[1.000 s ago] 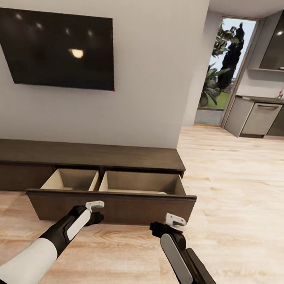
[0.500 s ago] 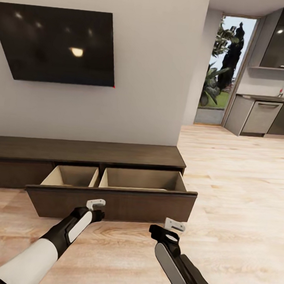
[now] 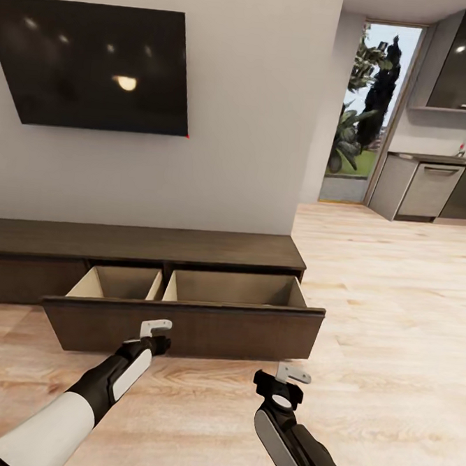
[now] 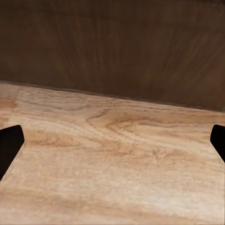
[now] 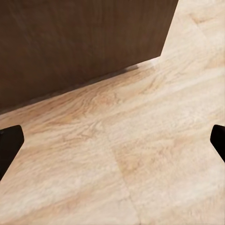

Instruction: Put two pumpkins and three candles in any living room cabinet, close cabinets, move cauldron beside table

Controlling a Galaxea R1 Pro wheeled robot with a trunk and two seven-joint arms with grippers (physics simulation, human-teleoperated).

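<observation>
We see a light wood floor (image 3: 395,309) carrying the long dark-brown cabinet (image 3: 141,243) against the wall, its wide drawer (image 3: 183,327) pulled out over the boards, two beige compartments inside, contents we can't make out, cabinet top bare.

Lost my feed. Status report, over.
Left gripper open, empty, by the drawer front. Right gripper open, empty, over floor. Cabinet drawer pulled out. Nothing in the way.
</observation>
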